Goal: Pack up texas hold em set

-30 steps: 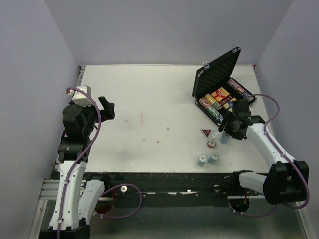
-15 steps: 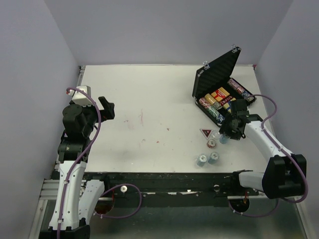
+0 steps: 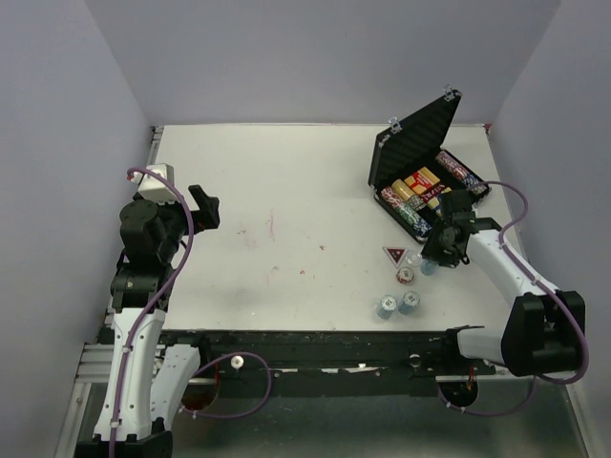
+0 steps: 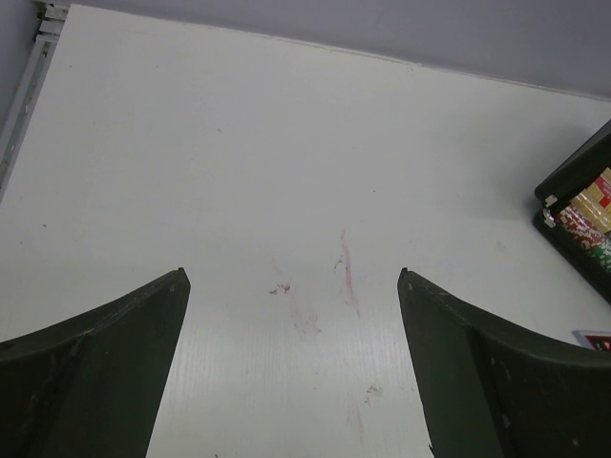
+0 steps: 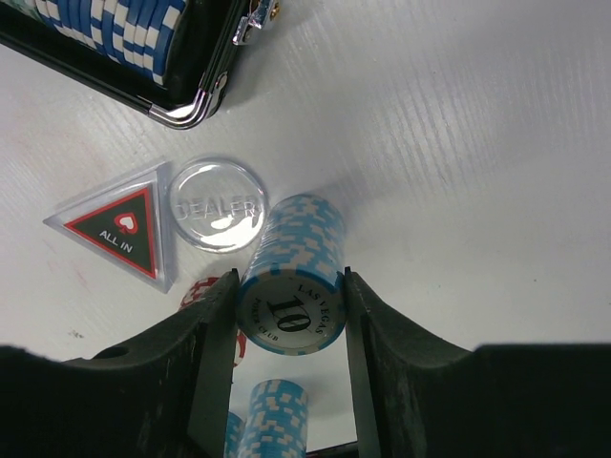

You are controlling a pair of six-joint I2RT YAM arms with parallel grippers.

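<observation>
Our right gripper [image 5: 289, 279] pinches the upright light-blue poker-chip stack [image 5: 301, 234] on the table, just near of the open black ribbed case [image 3: 420, 143]. A loose squeeze could spill chips onto the clear dealer disc [image 5: 218, 205] beside it. Our left gripper [image 4: 292, 275] hangs spread, far left.

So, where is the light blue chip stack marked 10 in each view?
Top external: light blue chip stack right of centre, under the right gripper.
Left wrist: not in it.
Right wrist: the stack lower centre, between the fingers.
Shared landmark: the black case, in all three views.
</observation>
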